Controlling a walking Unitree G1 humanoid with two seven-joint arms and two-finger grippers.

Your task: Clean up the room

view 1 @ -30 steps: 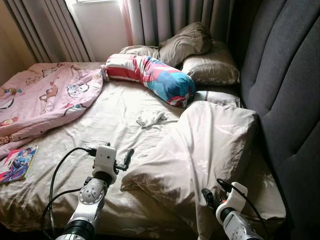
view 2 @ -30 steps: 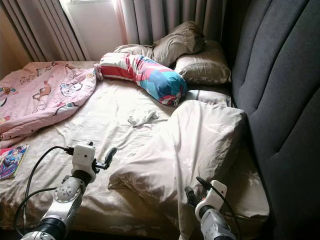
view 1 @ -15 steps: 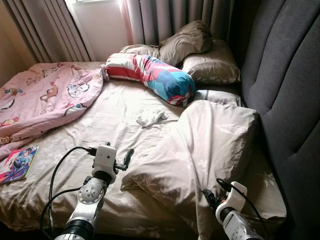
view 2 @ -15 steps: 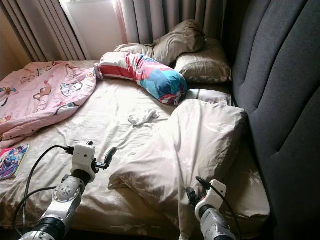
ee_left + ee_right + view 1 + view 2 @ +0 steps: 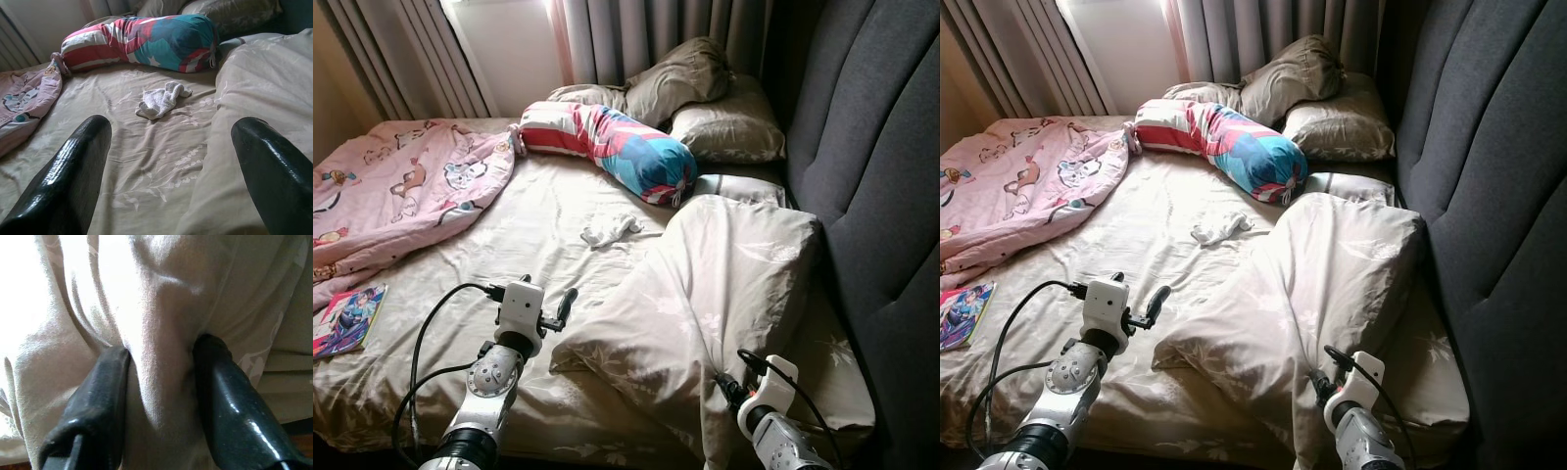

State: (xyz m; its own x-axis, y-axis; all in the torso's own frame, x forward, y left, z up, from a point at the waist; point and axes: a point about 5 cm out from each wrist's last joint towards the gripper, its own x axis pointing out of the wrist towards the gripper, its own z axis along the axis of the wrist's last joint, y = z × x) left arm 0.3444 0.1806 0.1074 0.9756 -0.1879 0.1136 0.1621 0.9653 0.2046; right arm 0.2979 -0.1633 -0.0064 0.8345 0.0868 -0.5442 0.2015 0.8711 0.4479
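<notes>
A fold of the beige duvet (image 5: pixel 161 357) is pinched by the right gripper (image 5: pixel 161 382), likely for straightening; the left gripper (image 5: pixel 171 161) is held with fingers spread above the bed (image 5: pixel 509 245).

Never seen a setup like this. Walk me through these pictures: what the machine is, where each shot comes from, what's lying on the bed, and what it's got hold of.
This is a walking humanoid robot with two silver arms, each ending in two long black fingers.

Two pictures come from cameras in its head, looking down at a bed. The other two come from a camera on each wrist, looking along that arm's fingers.

On the bed lie a rumpled beige floral duvet, a pink cartoon-print blanket, a striped red-and-blue bolster pillow, grey-brown pillows, a small white crumpled cloth and a colourful picture book.

The right gripper has its jaws pinched on a fold of the duvet. The left gripper hovers over the sheet, jaws open, holding nothing.
</notes>
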